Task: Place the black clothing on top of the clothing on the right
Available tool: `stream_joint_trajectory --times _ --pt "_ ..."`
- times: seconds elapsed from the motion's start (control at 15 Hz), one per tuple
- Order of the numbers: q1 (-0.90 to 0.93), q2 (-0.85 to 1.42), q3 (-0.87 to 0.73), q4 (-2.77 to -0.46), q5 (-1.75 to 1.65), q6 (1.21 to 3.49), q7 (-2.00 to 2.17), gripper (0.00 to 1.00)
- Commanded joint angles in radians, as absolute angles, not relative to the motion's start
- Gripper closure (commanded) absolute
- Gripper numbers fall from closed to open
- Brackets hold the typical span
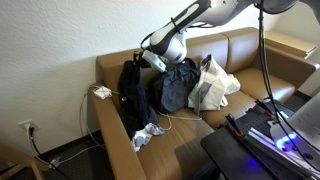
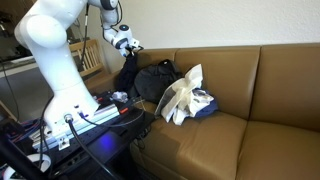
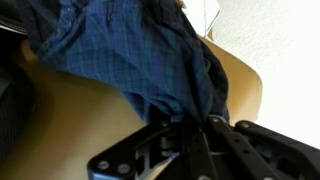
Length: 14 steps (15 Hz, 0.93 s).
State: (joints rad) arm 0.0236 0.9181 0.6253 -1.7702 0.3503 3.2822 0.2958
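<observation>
The task is barely begun: nothing dark lies on the white clothing yet, which sits heaped by itself at the right of the pile on the brown leather bench. In both exterior views the black clothing hangs in a loose heap against the arm end of the bench, reaching from the backrest down toward the seat. A black backpack slumps just beside it, between it and the white heap. The tool is up at backrest height, at the top end of the black clothing. In the wrist view a dark blue checked cloth fills the upper part of the picture and gathers to a point where the jaws come together. I judge the tool clenched on a fold of it, though the pinch itself is partly hidden. That cloth belongs to the black heap. What is left is nearly everything. The garment must be lifted free of its neighbour, carried across the backpack and let down on the white clothing.
</observation>
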Motion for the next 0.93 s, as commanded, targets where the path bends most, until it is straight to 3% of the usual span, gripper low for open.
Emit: stream_joint_trajectory --times 0.0,0.07,0.27,0.33,0.73,0.87 --pt "0.034 0.923 0.615 -1.763 0.343 3.280 0.307 0.99" --pt "0.040 0.888 0.567 -1.789 0.355 3.373 0.311 0.99" --pt "-0.113 0.817 0.669 -1.913 0.356 3.575 0.322 0.99" --pt "-0.071 0.763 0.585 -1.830 0.367 3.493 0.384 0.99" --pt "-0.076 0.504 0.378 -1.872 0.497 3.471 0.506 0.99" --pt "-0.105 0.571 0.428 -1.817 0.444 3.451 0.470 0.96"
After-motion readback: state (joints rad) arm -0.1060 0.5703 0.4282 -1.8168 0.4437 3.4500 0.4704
